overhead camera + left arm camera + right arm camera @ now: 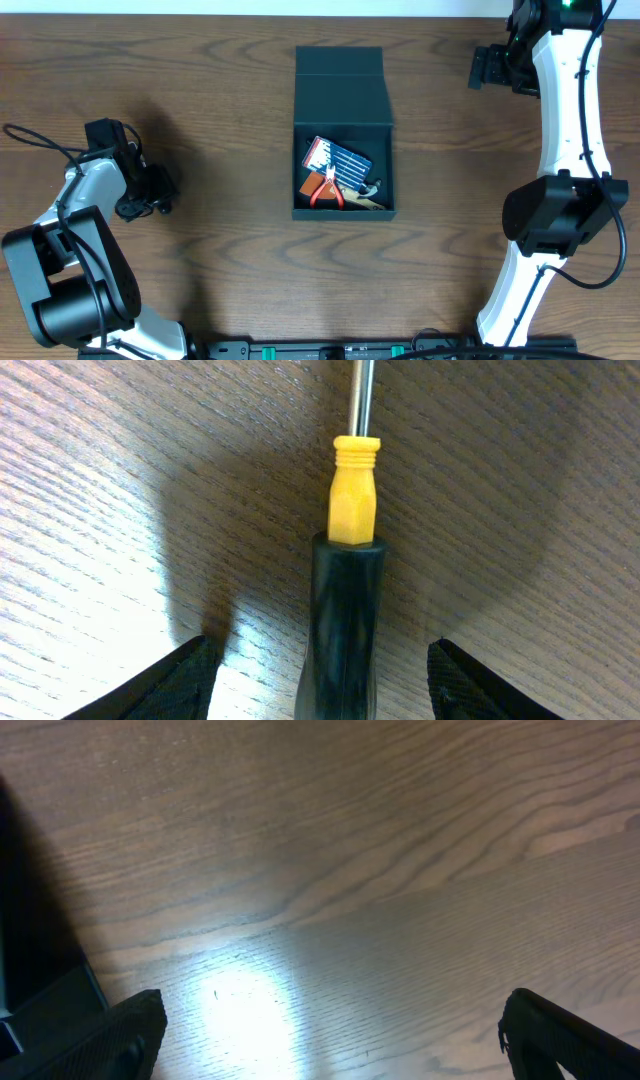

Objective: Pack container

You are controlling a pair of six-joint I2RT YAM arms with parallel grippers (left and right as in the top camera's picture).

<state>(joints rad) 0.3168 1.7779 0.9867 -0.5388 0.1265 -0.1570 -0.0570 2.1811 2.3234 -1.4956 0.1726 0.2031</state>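
Observation:
The container [343, 212] is a dark teal box in the middle of the table, open, with its flap lid [340, 88] lying back. Inside are red-handled pliers [325, 190], a blue card pack [338, 158] and another small tool [368, 196]. My left gripper [152, 190] is low over the table at the left. In the left wrist view it [320, 650] is open, with a screwdriver [354, 500] with a black handle, yellow collar and steel shaft lying between the fingers, untouched. My right gripper [490, 68] is at the far right, open and empty [332, 1010] over bare wood.
The table is dark wood grain. The right arm's white links [565, 120] run down the right side. The left arm's base [70, 290] and a black cable [40, 140] sit at the front left.

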